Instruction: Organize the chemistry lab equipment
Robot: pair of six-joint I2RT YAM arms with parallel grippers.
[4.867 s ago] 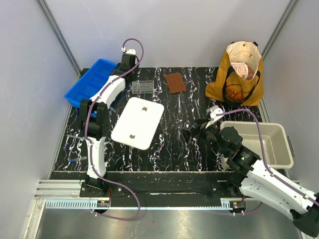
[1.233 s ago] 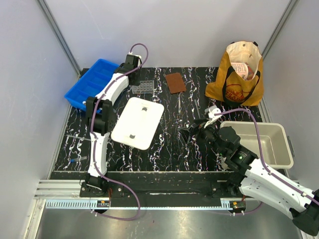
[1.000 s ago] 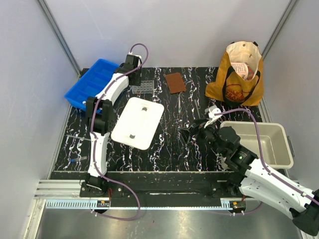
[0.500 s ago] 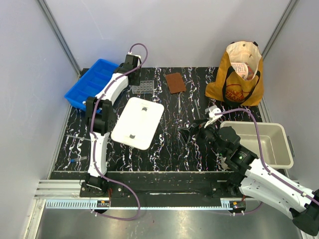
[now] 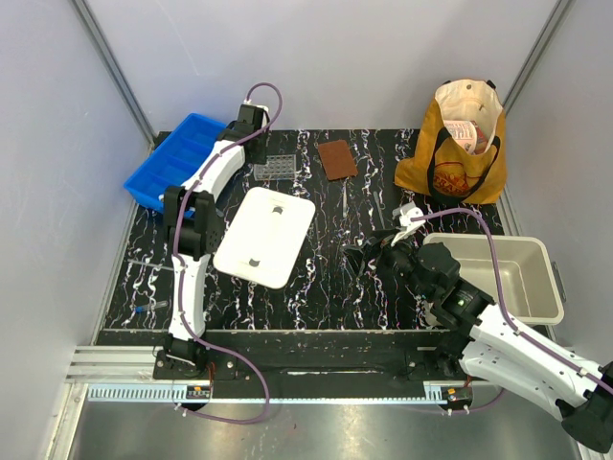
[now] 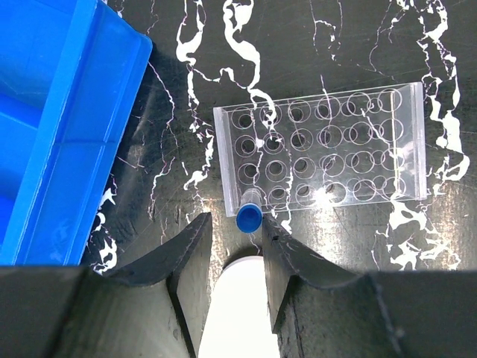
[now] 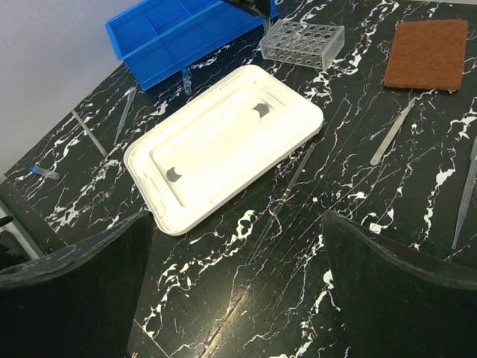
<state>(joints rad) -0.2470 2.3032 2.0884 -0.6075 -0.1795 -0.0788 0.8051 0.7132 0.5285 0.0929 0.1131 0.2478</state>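
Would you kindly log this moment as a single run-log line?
left gripper: open, straddling blue-capped tube | tube: standing in rack corner hole | right gripper: open, empty

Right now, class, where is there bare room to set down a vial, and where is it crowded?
Free: the marble between the white tray and the near edge. Crowded: thin metal tools lie right of the tray, and the left fingers hang by the tube rack.
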